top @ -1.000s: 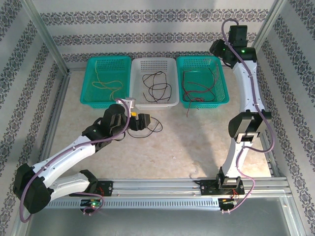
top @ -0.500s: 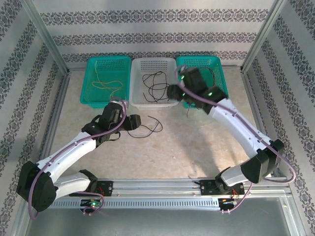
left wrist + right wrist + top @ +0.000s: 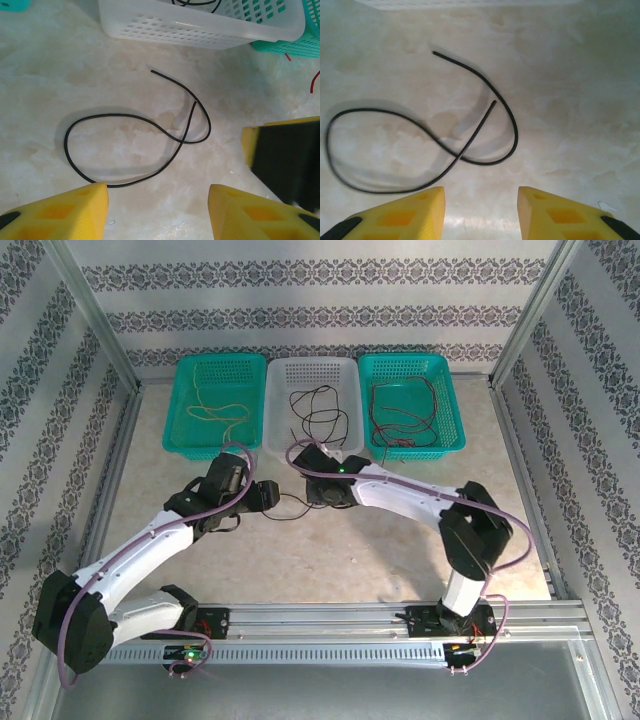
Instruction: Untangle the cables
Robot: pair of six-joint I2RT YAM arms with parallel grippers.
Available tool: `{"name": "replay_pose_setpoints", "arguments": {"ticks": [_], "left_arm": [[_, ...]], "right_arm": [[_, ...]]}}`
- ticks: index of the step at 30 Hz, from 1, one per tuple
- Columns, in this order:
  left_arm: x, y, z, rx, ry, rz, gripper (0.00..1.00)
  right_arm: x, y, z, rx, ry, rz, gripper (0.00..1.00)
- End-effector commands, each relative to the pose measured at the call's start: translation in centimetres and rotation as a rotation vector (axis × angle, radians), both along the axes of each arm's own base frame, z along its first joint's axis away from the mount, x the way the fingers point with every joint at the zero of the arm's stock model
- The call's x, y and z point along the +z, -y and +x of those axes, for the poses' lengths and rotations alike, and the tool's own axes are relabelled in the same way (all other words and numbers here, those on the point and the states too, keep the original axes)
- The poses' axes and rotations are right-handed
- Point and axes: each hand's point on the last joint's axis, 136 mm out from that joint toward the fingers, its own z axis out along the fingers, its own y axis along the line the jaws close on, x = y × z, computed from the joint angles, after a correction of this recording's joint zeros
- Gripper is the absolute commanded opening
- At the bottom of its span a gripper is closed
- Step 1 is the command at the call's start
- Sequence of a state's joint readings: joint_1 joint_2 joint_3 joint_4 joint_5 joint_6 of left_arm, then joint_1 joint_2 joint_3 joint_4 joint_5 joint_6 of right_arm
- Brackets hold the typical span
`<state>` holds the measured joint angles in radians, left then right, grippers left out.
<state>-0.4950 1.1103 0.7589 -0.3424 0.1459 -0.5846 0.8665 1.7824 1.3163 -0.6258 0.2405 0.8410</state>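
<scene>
On the bench (image 3: 400,550), from nine o'clock to three: left pincer (image 3: 157,192) spread apart and clamping nothing, one looped black cable (image 3: 120,115) lying loose at centre, just short of the white basket (image 3: 200,30) at twelve, right pincer (image 3: 481,192) likewise spread, empty.

Tabletop (image 3: 60,75) smooth, marbled, faint sheen; white basket (image 3: 200,30) perforated plastic; black cable (image 3: 125,116) smooth, rubbery coating

A robot lab cell: aluminium frame posts (image 3: 90,312) and wallpapered panels (image 3: 300,300) enclose a marbled table (image 3: 330,565).
</scene>
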Motion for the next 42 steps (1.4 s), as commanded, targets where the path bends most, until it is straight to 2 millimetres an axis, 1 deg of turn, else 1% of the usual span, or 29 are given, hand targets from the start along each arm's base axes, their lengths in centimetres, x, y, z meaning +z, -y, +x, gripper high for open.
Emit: {"name": "replay_pose_setpoints", "arguments": {"ticks": [1,3,4,8,12,16,18,20,22,24,26,27,29,33,36,39,42], "left_arm": [[-0.1,-2.0,-0.6,0.06,-0.004,0.03,0.56],[0.2,-2.7,-0.6,0.077,0.01,0.035,0.56],[0.3,-2.9,-0.6,0.084,0.013,0.036,0.57],[0.4,-3.1,-0.5,0.089,0.013,0.031,0.57],[0.4,-3.2,-0.5,0.092,0.011,0.027,0.57],[0.3,-3.2,-0.4,0.093,0.011,0.019,0.57],[0.4,-3.2,-0.3,0.092,0.01,0.016,0.56],[0.6,-3.2,-0.3,0.093,0.014,0.011,0.56],[0.6,-3.3,-0.3,0.094,0.016,0.009,0.56],[0.7,-3.3,-0.2,0.096,0.019,0.006,0.56],[0.7,-3.2,-0.2,0.094,0.019,0.0,0.56],[0.8,-3.1,-0.2,0.089,0.022,-0.009,0.56],[1.0,-2.5,-0.2,0.068,0.023,-0.034,0.56],[2.1,-0.9,0.1,0.01,0.048,-0.111,0.56],[4.0,1.2,0.2,-0.066,0.092,-0.224,0.57],[6.6,3.7,0.0,-0.168,0.148,-0.363,0.59],[9.3,5.8,-0.6,-0.275,0.222,-0.463,0.64]], "right_arm": [[-1.5,-0.1,0.7,-0.08,-0.007,-0.066,0.43],[-2.5,-0.7,1.1,-0.078,-0.029,-0.076,0.44],[-2.8,-1.1,1.2,-0.074,-0.033,-0.076,0.44],[-4.5,-2.3,1.5,-0.052,-0.078,-0.092,0.44],[-6.1,-2.2,1.3,-0.068,-0.109,-0.107,0.4],[-7.5,-2.1,1.4,-0.075,-0.133,-0.104,0.33],[-8.1,-2.0,1.3,-0.081,-0.15,-0.103,0.25],[-8.5,-1.9,1.0,-0.084,-0.165,-0.103,0.19],[-8.6,-1.7,0.8,-0.089,-0.169,-0.104,0.16],[-8.6,-1.4,0.6,-0.09,-0.169,-0.104,0.09],[-7.9,-1.5,0.6,-0.081,-0.155,-0.09,0.02],[-7.4,-1.6,0.7,-0.073,-0.143,-0.075,0.0],[-5.5,-2.1,1.0,-0.048,-0.097,-0.035,0.0],[0.4,-2.8,1.3,0.016,0.041,0.045,0.0],[5.3,-2.7,1.1,0.056,0.144,0.104,0.0],[10.0,-1.7,0.9,0.075,0.245,0.152,0.0],[14.6,-0.9,0.6,0.1,0.337,0.201,0.0]]}}
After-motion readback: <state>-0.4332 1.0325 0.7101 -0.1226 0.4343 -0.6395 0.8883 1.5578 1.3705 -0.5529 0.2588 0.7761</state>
